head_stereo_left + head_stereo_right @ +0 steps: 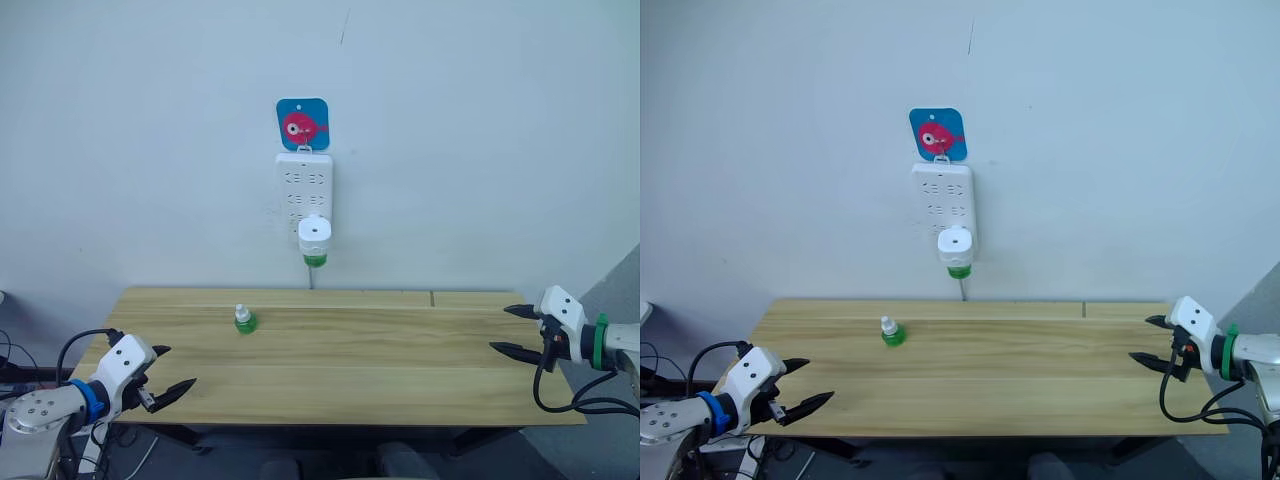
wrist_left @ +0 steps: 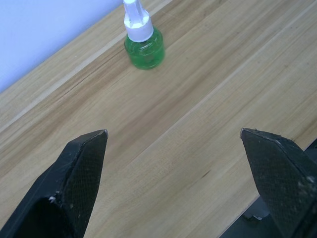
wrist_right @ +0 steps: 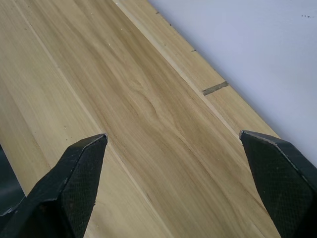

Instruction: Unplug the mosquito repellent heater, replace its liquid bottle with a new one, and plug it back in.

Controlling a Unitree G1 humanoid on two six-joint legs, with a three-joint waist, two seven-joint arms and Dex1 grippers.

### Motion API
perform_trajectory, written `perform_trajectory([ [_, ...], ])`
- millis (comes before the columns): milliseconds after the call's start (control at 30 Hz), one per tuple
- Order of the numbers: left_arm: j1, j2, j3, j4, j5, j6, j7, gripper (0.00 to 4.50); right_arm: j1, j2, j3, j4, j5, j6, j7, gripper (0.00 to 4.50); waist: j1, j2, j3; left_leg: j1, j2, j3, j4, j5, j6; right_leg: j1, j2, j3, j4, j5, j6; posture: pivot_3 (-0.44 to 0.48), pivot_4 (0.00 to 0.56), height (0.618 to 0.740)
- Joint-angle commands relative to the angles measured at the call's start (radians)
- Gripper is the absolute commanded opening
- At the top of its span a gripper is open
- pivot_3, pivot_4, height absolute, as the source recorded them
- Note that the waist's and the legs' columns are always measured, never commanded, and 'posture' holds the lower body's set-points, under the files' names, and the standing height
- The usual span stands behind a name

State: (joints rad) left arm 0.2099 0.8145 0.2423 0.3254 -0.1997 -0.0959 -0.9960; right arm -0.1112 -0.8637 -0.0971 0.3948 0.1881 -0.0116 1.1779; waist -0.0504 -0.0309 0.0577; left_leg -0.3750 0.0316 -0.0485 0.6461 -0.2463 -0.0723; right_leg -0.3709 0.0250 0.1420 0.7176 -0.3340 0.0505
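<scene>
The white mosquito repellent heater (image 1: 314, 233) is plugged into the bottom of a white power strip (image 1: 304, 186) on the wall, with a green liquid bottle (image 1: 315, 260) fitted under it. A second green bottle (image 1: 244, 320) with a white cap stands upright on the wooden table (image 1: 350, 360), left of centre, and appears as the bottle (image 2: 142, 42) in the left wrist view. My left gripper (image 1: 172, 372) is open at the table's near left corner, well short of that bottle. My right gripper (image 1: 512, 331) is open at the table's right edge, holding nothing.
A blue square hook with a pink fish (image 1: 302, 124) holds the power strip on the pale wall. The strip's cable (image 1: 311, 277) drops behind the table's back edge. A seam (image 1: 432, 298) crosses the back plank at the right.
</scene>
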Motion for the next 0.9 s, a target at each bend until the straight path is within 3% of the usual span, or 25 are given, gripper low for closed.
perform_trajectory([
  [33, -0.013, 0.011, 0.022, -0.017, -0.016, 0.000, 0.003, 4.50, -0.026, -0.020, -0.017, -0.036, 0.015, 0.002, 0.007, 4.47, 0.000, 0.000, 0.000, 0.000, 0.000, 0.000, 0.000, 0.000, 0.000, 0.000, 0.000, 0.000, 0.000, 0.000, 0.000, 0.048, 0.001, 0.692],
  [733, -0.057, 0.001, 0.080, 0.007, -0.073, -0.015, 0.011, 4.50, -0.037, -0.013, -0.008, -0.021, 0.010, -0.008, 0.015, 4.47, 0.000, 0.000, -0.001, 0.000, 0.000, -0.001, 0.000, 0.000, 0.000, 0.000, 0.000, -0.001, 0.000, 0.000, 0.000, 0.052, 0.003, 0.692],
  [900, -0.062, 0.018, 0.105, 0.010, -0.174, 0.073, -0.103, 4.50, -0.030, -0.011, -0.011, -0.028, 0.011, -0.006, 0.013, 4.47, 0.000, 0.000, -0.001, -0.002, 0.000, -0.002, 0.000, 0.000, 0.000, -0.001, -0.001, -0.003, 0.000, 0.000, 0.000, 0.046, 0.006, 0.692],
])
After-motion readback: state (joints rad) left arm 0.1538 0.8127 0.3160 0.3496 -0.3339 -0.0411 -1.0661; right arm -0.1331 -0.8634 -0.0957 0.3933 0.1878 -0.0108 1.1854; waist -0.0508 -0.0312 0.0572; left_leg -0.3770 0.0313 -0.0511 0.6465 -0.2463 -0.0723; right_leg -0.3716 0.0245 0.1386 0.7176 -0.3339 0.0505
